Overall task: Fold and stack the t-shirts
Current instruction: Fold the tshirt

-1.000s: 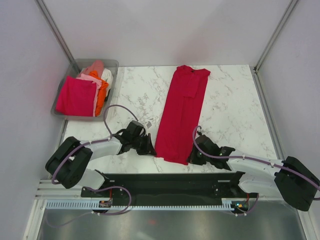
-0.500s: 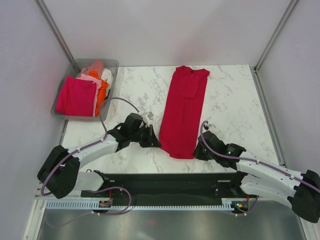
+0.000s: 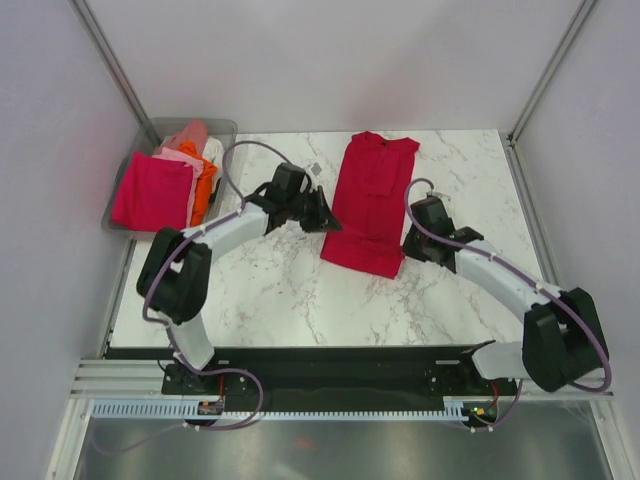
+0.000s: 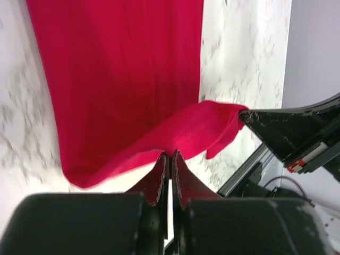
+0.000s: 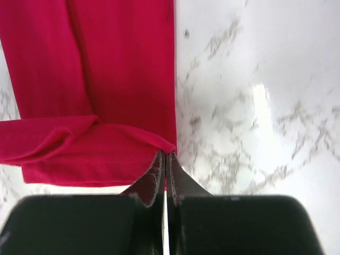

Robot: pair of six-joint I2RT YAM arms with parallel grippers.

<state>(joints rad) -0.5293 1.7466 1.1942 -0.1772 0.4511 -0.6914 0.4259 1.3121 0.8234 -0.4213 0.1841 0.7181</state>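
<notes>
The crimson red t-shirt (image 3: 371, 200) lies as a long strip on the marble table, its near end doubled back over itself. My left gripper (image 3: 325, 222) is shut on the left corner of that lifted hem; the cloth shows in the left wrist view (image 4: 122, 79). My right gripper (image 3: 405, 245) is shut on the right corner; the cloth shows in the right wrist view (image 5: 106, 79). Other shirts, magenta-pink (image 3: 152, 192), orange (image 3: 204, 180), pale pink and white, lie in the grey bin (image 3: 229, 128).
The bin stands at the table's far left corner. Metal frame posts (image 3: 545, 70) rise at the back corners. The black base rail (image 3: 330, 365) runs along the near edge.
Both grippers have carried the shirt's near hem away from the bases toward the collar, so the strip now shows folded and shorter.
</notes>
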